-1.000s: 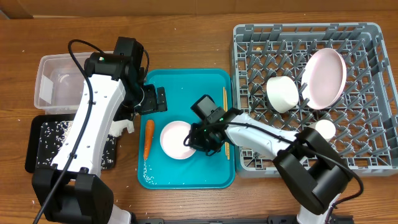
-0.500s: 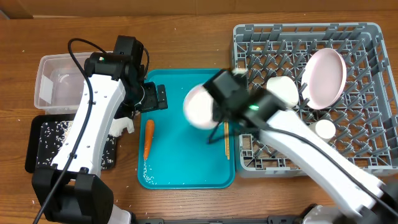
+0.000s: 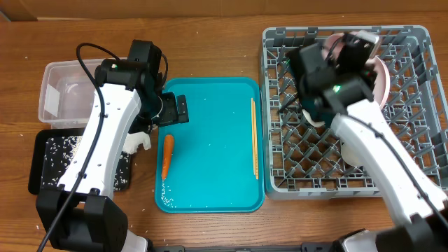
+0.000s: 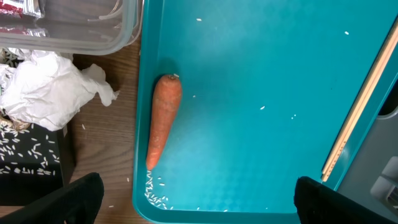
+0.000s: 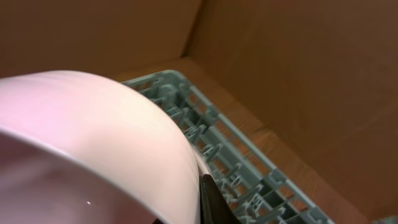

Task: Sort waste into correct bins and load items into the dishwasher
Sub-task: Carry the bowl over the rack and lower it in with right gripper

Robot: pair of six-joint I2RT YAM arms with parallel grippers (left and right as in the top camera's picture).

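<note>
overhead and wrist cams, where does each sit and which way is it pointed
Overhead: above the table, looking straight down on teal tray, dish rack, left arm, right arm.
Left wrist: on the left arm, looking down at the carrot; its dark fingertips at the bottom corners.
Right wrist: above the rack, looking past a pale dish; one dark fingertip shows.
Shared: overhead and left wrist both show carrot, tray, chopsticks.

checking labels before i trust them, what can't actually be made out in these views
Overhead: the right gripper is motion-blurred over the dish rack; its fingers are unreadable.
Right wrist: the pale dish it holds fills the frame; bowl or plate is unclear.
Overhead: the black tray is partly hidden under the left arm.
Left wrist: the clear tub is cut by the top edge, contents unclear.
</note>
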